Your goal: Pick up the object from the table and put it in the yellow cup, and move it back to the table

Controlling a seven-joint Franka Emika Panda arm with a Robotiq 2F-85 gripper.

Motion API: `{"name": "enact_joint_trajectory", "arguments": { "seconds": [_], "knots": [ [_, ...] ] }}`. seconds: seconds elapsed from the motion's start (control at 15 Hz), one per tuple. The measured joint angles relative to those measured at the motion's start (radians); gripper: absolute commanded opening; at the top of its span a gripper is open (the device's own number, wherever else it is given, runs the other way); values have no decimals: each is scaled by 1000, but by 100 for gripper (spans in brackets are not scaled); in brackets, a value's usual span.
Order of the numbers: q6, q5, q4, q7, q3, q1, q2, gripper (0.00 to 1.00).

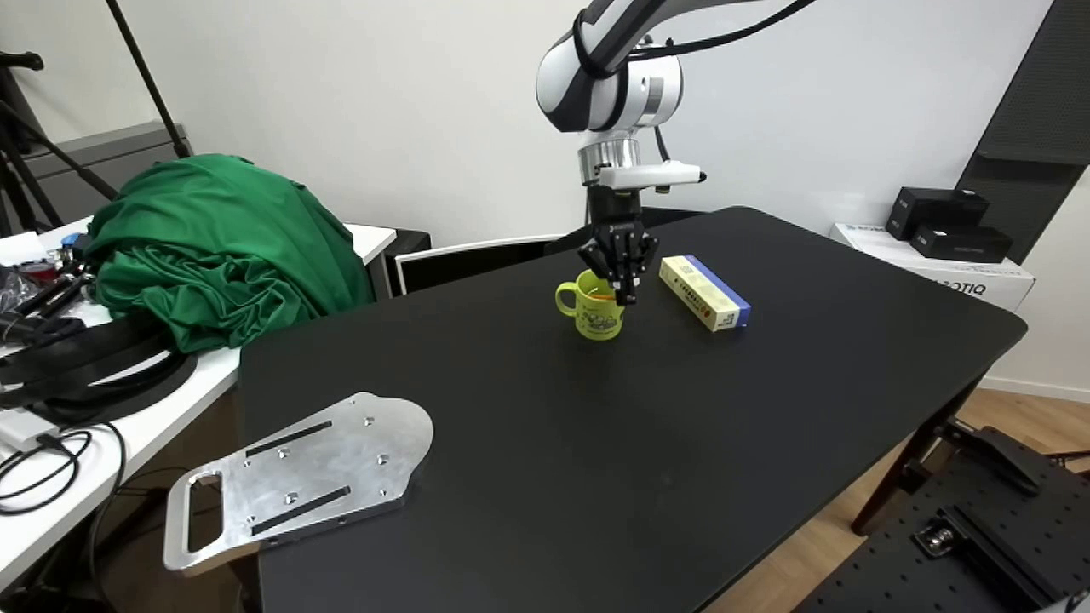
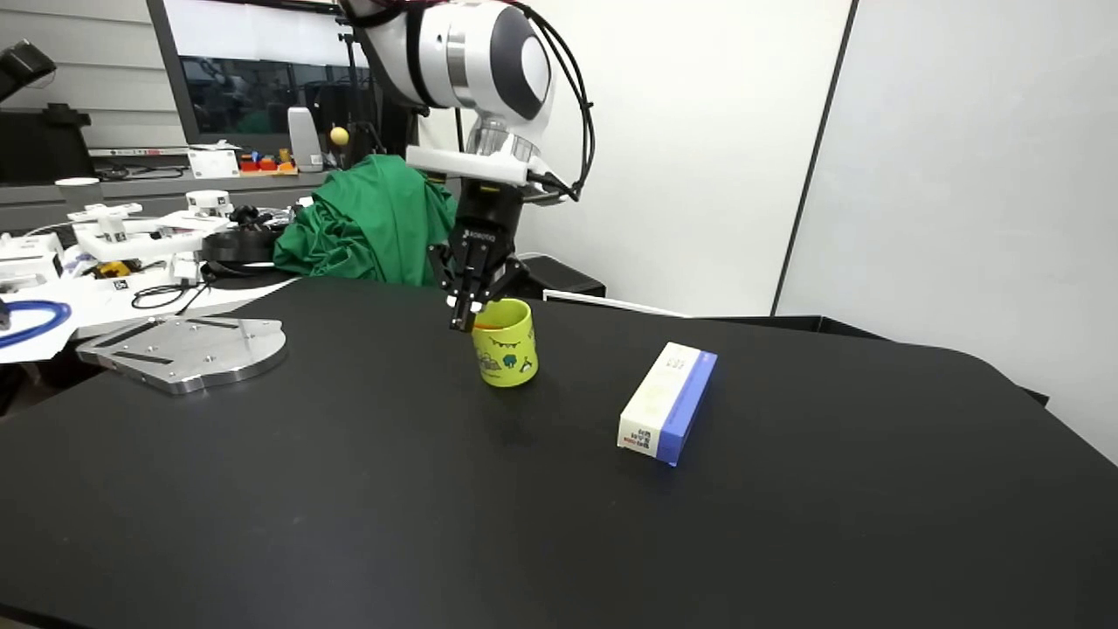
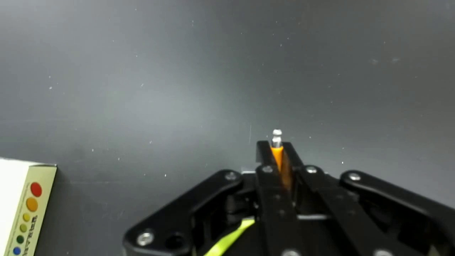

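Note:
The yellow cup stands upright on the black table, its handle on the left in this exterior view. It also shows in an exterior view, and a yellow-green sliver shows in the wrist view. My gripper, also in an exterior view, is low beside the cup's rim. In the wrist view the fingers are closed on the object, a slender orange piece with a silver tip. Its orange part shows at the cup's mouth. I cannot tell whether its far end is inside.
A white and blue rectangular box lies near the cup. A silver metal plate lies at the table's edge. A cluttered white desk bears a green cloth.

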Motion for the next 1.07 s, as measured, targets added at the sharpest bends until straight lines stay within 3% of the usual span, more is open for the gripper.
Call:
{"name": "enact_joint_trajectory", "arguments": {
  "seconds": [0.27, 0.47, 1.07],
  "knots": [
    [311, -9, -217, -13, 14, 4, -116, 2],
    [476, -1, -350, -12, 20, 3, -181, 2],
    [555, 43, -458, -11, 20, -13, -254, 2]
  ]
}}
